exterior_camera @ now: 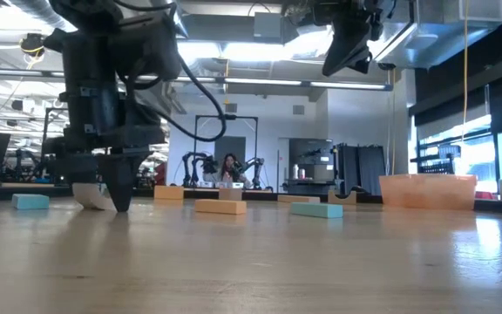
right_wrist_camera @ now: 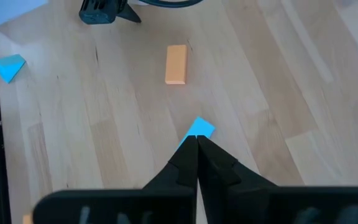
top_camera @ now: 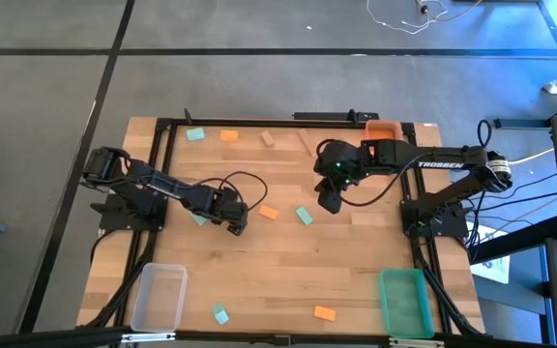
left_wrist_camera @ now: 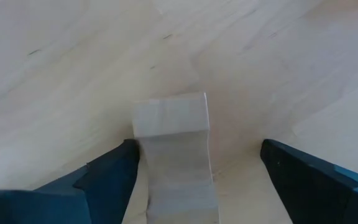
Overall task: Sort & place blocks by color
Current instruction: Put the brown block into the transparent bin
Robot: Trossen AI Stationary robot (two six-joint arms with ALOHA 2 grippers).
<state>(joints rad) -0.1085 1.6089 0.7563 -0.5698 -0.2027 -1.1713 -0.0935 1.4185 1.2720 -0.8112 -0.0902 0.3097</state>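
Hovering at the desk [top_camera: 288,280] surface, the left gripper [left_wrist_camera: 197,168] is straddling a pale wood block [left_wrist_camera: 173,155] with its fingers [left_wrist_camera: 104,180] spread wide; one finger is touching the block's side, the other is standing apart, so nothing is gripped yet. By my reading, the step in hand is the pick of this wood block, and the next move calls for closing the fingers squarely on it, then lifting and carrying it to the clear bin [top_camera: 160,295] at the desk's near left corner.

Farther out, the right gripper [top_camera: 329,201] is hanging above the desk's middle with its fingers pressed together, holding nothing; a teal block [right_wrist_camera: 199,128] is lying just beyond its tips, and an orange block [right_wrist_camera: 176,63] farther on. Other blocks are lying scattered along the far edge, beside the orange bin [top_camera: 383,129]. The green bin [top_camera: 403,302] is sitting at the near right corner.
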